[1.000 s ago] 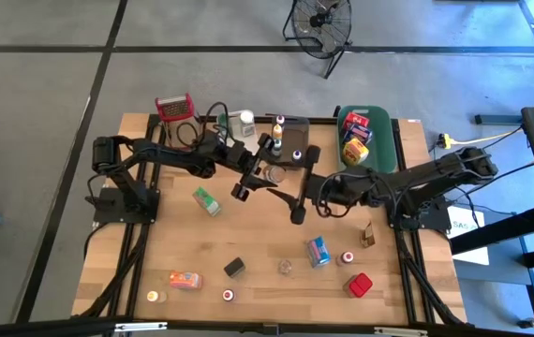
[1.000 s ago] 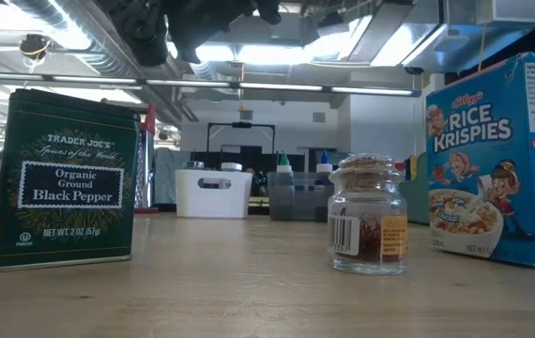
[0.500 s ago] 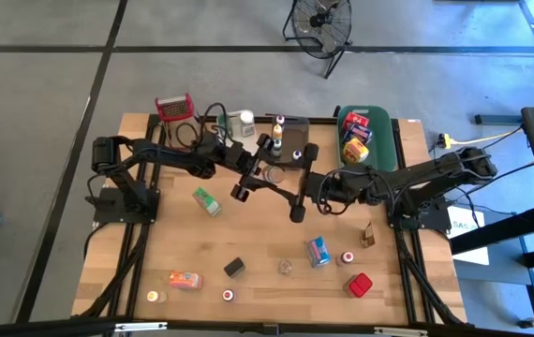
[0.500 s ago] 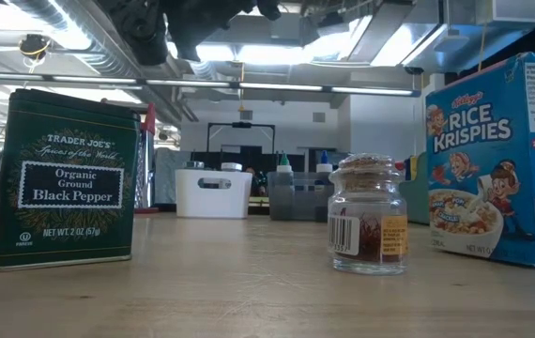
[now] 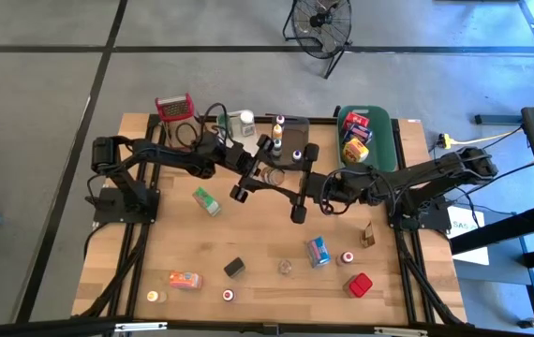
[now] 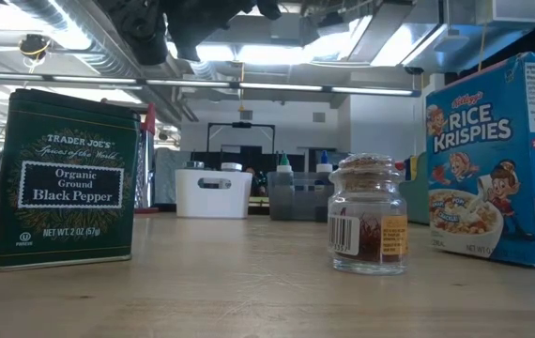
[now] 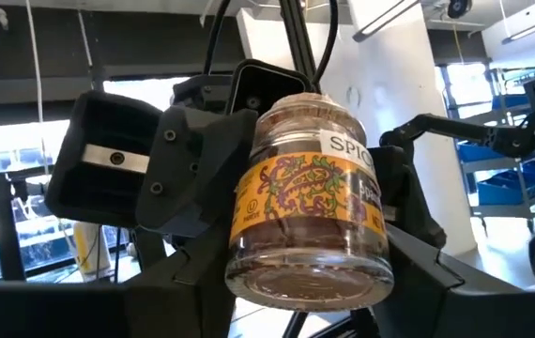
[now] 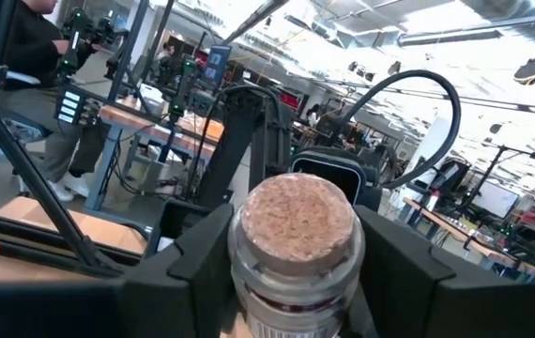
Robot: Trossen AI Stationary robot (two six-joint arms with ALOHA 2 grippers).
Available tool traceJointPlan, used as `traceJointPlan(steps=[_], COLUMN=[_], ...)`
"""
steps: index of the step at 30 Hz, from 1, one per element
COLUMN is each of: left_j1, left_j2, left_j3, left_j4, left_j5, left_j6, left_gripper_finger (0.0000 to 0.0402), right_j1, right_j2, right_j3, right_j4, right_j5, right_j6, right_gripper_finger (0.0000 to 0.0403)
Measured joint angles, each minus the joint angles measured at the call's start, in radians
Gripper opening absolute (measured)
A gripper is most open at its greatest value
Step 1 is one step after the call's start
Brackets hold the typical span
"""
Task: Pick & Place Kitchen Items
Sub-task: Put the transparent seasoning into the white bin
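Note:
A small glass spice jar [image 5: 273, 174] with an orange-yellow label and a cork top hangs in the air over the table's far middle, between my two grippers. In the left wrist view its glass bottom [image 7: 310, 277] faces the camera. In the right wrist view its cork [image 8: 294, 221] does. My left gripper [image 5: 253, 168] comes from the table's left and is shut on the jar. My right gripper [image 5: 303, 183] comes from the right and is shut on its cork end. Other kitchen items lie scattered on the wood below. My left gripper pinches the jar's labelled wall close to its bottom [image 7: 249, 249] between its two fingers, one on each side. The fingers reach in from the table's left, roughly level. The jar is lifted clear and lies on its side, cork end toward the other arm. My right gripper has the jar's neck just under the cork [image 8: 291, 286] between its two fingers [image 8: 202, 272], one on each side. It comes from the table's right, about level, along the jar's length. The jar hangs clear of the table.
A green tub [image 5: 385, 140] with boxes stands far right, a red-topped grater [image 5: 175, 108] far left. On the near half lie a green box [image 5: 207, 200], a black pepper tin [image 6: 63, 178], a small jar [image 6: 368, 214], a Rice Krispies box [image 6: 497, 155] and a red box [image 5: 360, 285].
My right gripper's fingers have drawn in on the jar's cork end while both arms kept their place. The jar stays where it was, held in the air by my left gripper.

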Motion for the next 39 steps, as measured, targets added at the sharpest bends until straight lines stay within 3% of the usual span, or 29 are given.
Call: traceJointPlan(steps=[20, 32, 39], left_j1=[0.035, 0.038, 0.069], left_j2=[0.001, 0.001, 0.001], left_j3=[0.000, 0.000, 0.000], left_j4=[-0.088, -0.149, -0.309], left_j5=[0.036, 0.035, 0.037], left_j6=[-0.173, -0.169, -0.031], left_gripper_finger=[0.0230, 0.0287, 0.0290], right_j1=[0.000, 0.006, 0.056], right_j2=[0.003, 0.004, 0.003], right_j3=[-0.001, -0.001, -0.001], right_j4=[-0.022, -0.034, -0.042], right_j5=[0.009, 0.035, 0.226], right_j6=[-0.008, -0.008, -0.026], right_gripper_finger=[0.0184, 0.0184, 0.0184])
